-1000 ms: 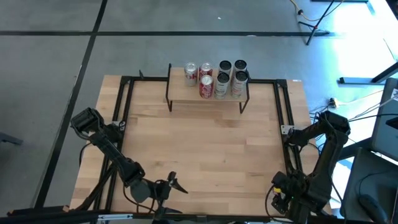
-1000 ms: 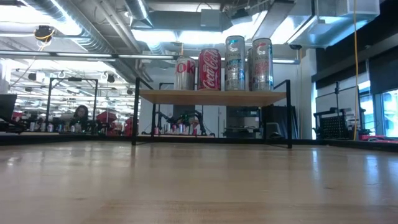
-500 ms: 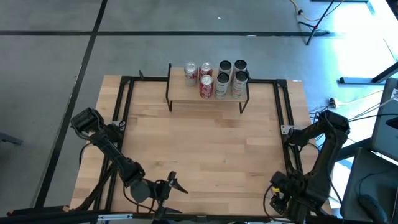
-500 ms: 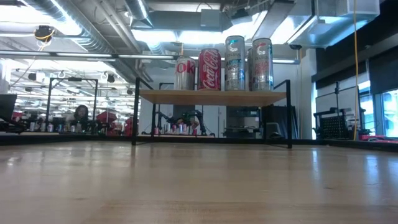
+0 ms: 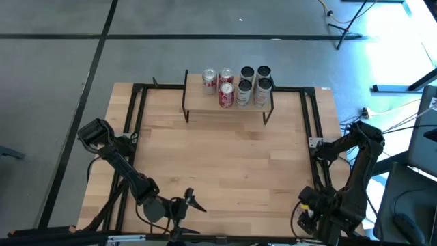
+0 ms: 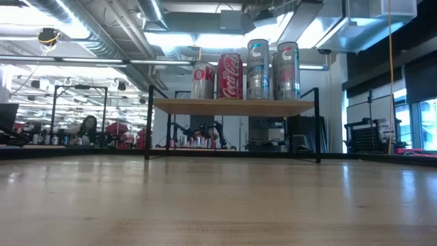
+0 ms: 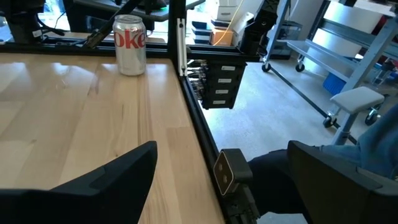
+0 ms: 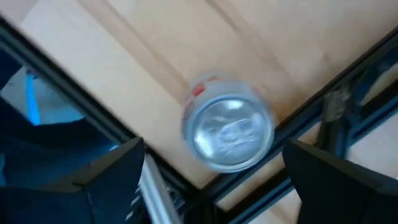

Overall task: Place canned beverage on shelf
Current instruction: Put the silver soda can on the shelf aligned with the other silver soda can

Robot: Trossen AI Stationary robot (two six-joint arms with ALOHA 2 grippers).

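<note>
1. Left end effector (image 5: 190, 202): parked at the near edge of the tabletop (image 5: 225, 164), fingers spread wide, holding nothing. Its wrist view shows a silver can (image 7: 130, 44) standing upright at a tabletop corner.
2. Shelf (image 5: 229, 104): at the far edge, centre. It carries seven cans (image 5: 235, 85), upright, close together, toward its right end; its left end is bare.
3. Right end effector (image 8: 211, 186): at the near right corner, above an upright can (image 8: 227, 131); fingers spread wide, gripping nothing.
4. Step in hand, by judgement: approach to pick that can.
5. Next move: descend, centre the fingers about the can, close, lift, and carry it to the bare left end.
</note>
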